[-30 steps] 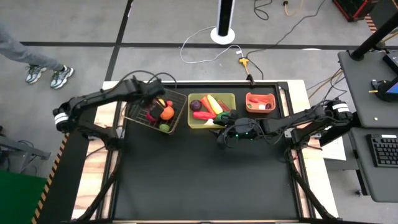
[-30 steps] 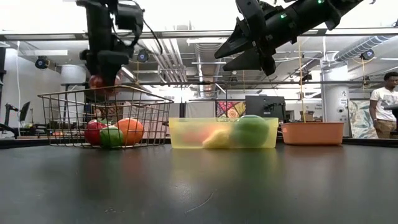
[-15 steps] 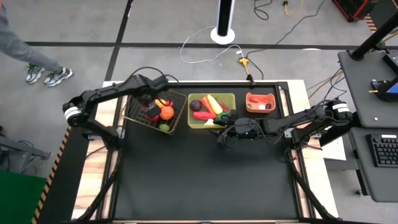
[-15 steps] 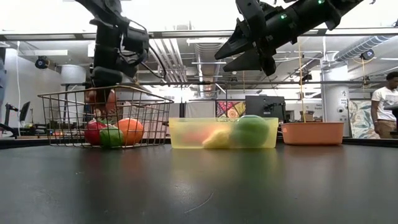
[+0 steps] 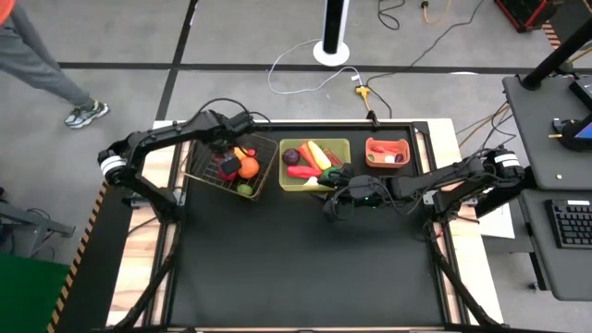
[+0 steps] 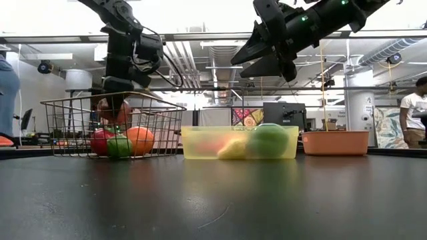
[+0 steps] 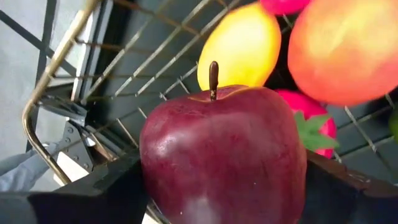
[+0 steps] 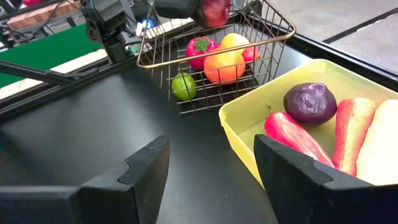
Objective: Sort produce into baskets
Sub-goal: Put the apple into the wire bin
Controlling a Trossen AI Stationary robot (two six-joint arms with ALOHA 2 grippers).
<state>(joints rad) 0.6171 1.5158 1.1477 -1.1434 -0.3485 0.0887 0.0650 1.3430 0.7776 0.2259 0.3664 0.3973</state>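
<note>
On the black desk, the copper-coloured wire-mesh square basket serves as the landmark. The left pincer hangs over that basket, at its side away from the yellow tray, pinching a dark red apple with a brown stem between its two dark fingers; from the low view the apple sits just below the basket's rim line, above the fruit inside. Inside the basket lie a round orange fruit, a yellow lemon, a red strawberry with green leaves and a small green lime. Just beside the basket stands the translucent yellow-green square plastic tray, holding a purple beet, a red chili and other long vegetables. Farther from the basket, past the tray, is the small salmon-red plastic bin. The right pincer hovers above the desk near the tray's front corner, its fingers spread apart and holding nothing.
</note>
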